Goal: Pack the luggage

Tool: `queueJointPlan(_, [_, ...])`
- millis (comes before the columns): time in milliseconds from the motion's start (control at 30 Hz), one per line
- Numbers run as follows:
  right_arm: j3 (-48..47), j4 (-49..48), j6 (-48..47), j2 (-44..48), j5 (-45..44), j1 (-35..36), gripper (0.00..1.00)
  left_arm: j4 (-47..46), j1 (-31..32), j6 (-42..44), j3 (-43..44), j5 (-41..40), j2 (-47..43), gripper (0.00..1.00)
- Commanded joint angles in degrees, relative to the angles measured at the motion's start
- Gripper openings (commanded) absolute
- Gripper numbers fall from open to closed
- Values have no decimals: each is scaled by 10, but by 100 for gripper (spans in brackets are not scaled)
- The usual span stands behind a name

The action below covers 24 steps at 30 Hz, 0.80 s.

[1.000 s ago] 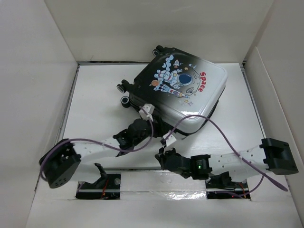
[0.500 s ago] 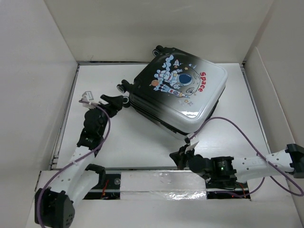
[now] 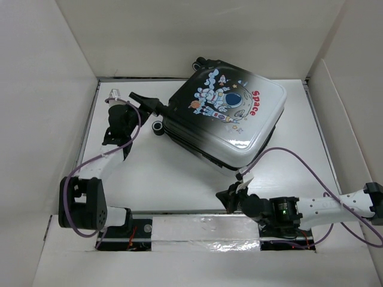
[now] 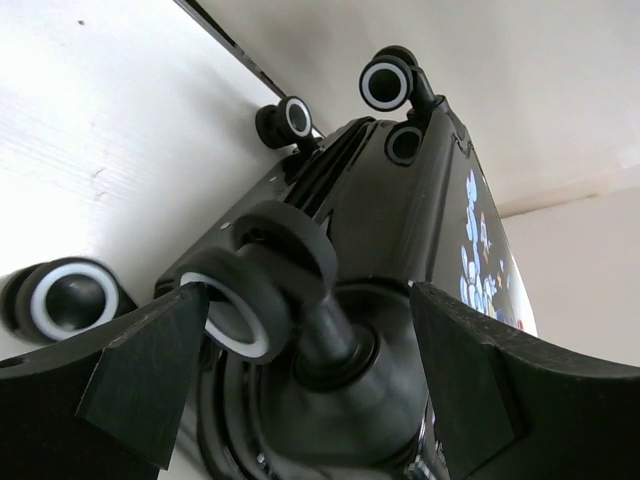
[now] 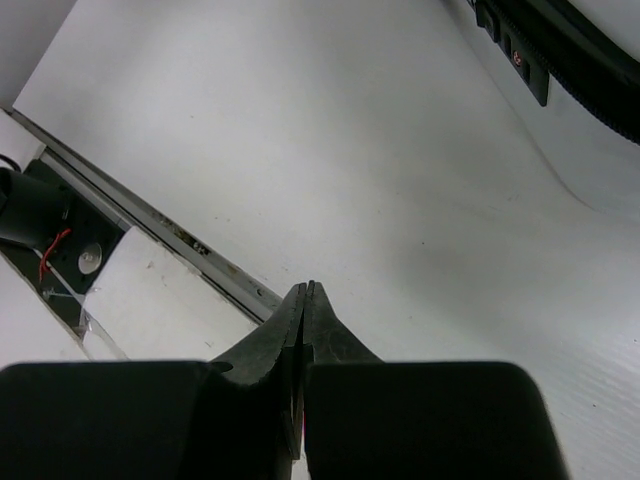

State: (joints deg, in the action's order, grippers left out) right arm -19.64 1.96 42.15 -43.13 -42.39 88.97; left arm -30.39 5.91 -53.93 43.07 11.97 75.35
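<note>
The luggage [image 3: 224, 113] lies shut on the white table, astronaut picture and red "Space" word facing up, wheels toward the back left. My left gripper [image 3: 154, 106] is at that wheeled end. In the left wrist view its jaws stand open [image 4: 310, 375] either side of one black-and-white wheel [image 4: 255, 285] and its stem, without pinching it. Other wheels [image 4: 388, 83] show beyond. My right gripper [image 3: 226, 200] rests low near the table's front edge, apart from the luggage, shut with nothing in it [image 5: 305, 292]. The luggage's lower rim [image 5: 560, 50] shows at the top right of the right wrist view.
White walls box in the table on three sides. A metal rail [image 3: 197, 222] runs along the front edge by the arm bases. Purple cables [image 3: 299, 164] loop over the table between the right arm and the luggage. Bare white table [image 3: 161, 173] lies in front of the luggage.
My left arm swung away from the luggage's front to the back left, up to its wheels, and its jaws widened. My right arm shifted a little to the right, still shut.
</note>
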Motion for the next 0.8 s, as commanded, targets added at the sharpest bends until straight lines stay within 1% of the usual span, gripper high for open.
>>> queueJointPlan(0, [0,-13,-9,-7,-9,4,0,-11,11,8,64,19,22,80])
queueJointPlan(67, [0,-13,-8,-9,-9,4,0,-4,11,10,75,21,45,80])
queueJointPlan(367, [3,-10,-7,3,-10,4,0,-26,16,-5,105,24,110,78])
queueJointPlan(467, [3,-6,-5,8,-14,4,0,-49,16,-18,110,27,124,75])
queueJointPlan(533, [2,1,2,10,-17,4,0,-67,16,-30,114,30,137,71])
queueJointPlan(567, [2,7,5,12,-17,4,3,-74,16,-35,114,32,141,68])
queueJointPlan(600, [2,9,11,14,-19,4,7,-84,16,-40,112,34,146,62])
queueJointPlan(633, [2,15,14,16,-21,4,12,-94,16,-49,112,36,156,59])
queueJointPlan(667, [2,31,21,16,-26,4,25,-117,16,-55,111,41,161,55])
queueJointPlan(700, [1,41,37,20,-30,4,31,-128,16,-59,109,45,165,46])
queueJointPlan(733, [0,52,43,23,-32,4,36,-138,16,-62,109,49,174,41])
queueJointPlan(767, [-1,86,53,26,-40,4,45,-156,16,-64,110,60,179,37])
